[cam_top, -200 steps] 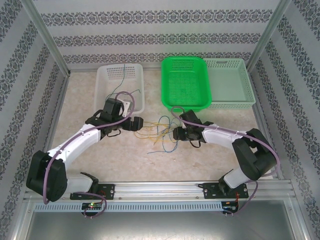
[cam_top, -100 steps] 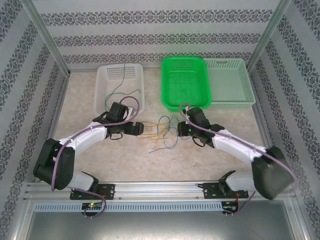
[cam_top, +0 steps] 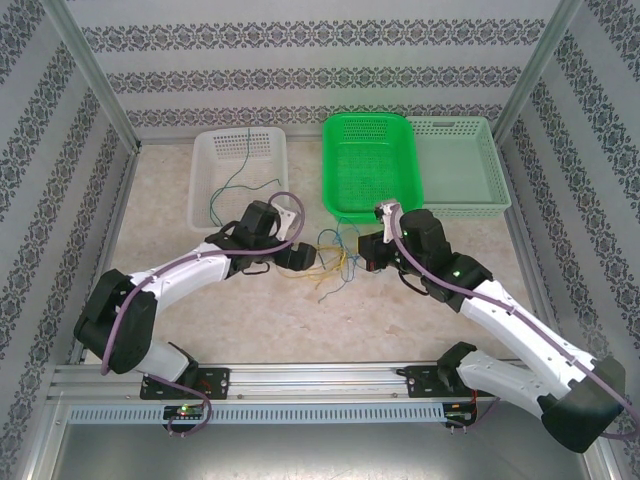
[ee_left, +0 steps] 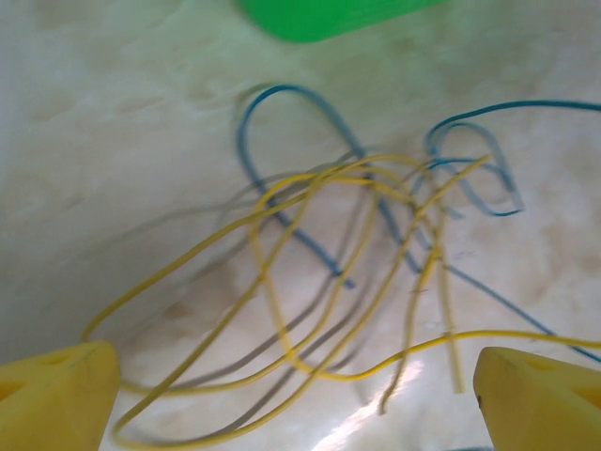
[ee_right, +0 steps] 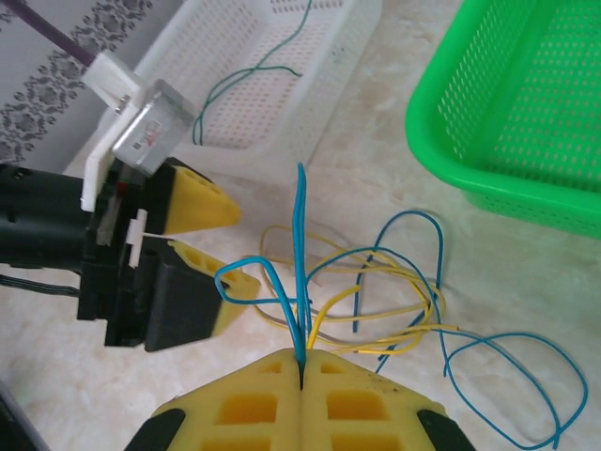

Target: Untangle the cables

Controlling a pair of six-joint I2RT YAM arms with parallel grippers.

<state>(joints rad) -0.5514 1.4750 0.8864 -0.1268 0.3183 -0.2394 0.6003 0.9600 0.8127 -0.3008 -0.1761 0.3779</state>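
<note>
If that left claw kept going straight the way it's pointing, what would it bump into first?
Most likely the yellow cables, looped on the table just ahead of the open left gripper. The blue cables and the green basket lie farther on, though depth is hard to judge.

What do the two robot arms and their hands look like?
Left arm and right arm: white links, black joints, a purple cable along each. Left hand and right hand: black bodies, yellow wedge-shaped fingers.

My beige marbled table [cam_top: 250,310] carries a white basket [cam_top: 197,188], green basket [cam_top: 329,170], pale basket [cam_top: 460,170], and tangled cables [cam_top: 333,262] in front.
</note>
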